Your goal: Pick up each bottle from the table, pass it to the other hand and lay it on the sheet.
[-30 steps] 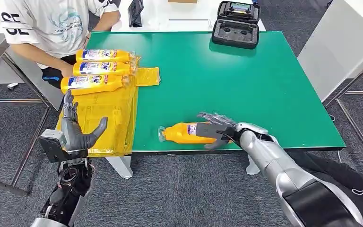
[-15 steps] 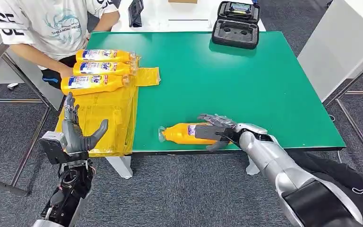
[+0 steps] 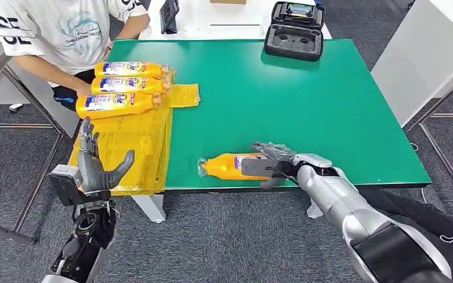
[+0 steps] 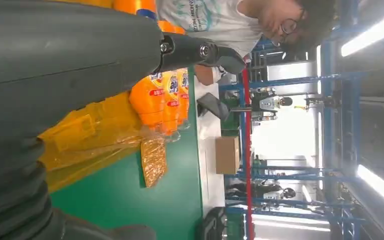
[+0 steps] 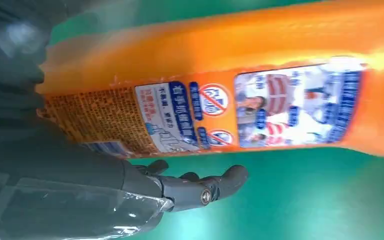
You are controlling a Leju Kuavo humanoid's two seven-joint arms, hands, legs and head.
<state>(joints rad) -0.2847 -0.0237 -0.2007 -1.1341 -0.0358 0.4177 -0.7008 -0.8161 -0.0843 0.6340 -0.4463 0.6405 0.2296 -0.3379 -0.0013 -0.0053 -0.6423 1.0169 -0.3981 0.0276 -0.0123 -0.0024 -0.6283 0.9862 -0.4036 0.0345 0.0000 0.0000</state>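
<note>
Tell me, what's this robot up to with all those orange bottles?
It is moving bottles onto a yellow sheet at the table's left end, where three bottles already lie beside a seated person. Its right hand reaches around a fourth bottle lying on the green table. Its left hand waits open, raised beside the sheet.

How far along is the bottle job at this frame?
Done: three bottles lie side by side on the yellow sheet. In hand: the right hand is around the fourth bottle, which is lying on the green table; a firm grip isn't clear. Left: lifting it, passing it to the open left hand and laying it on the sheet.
</note>
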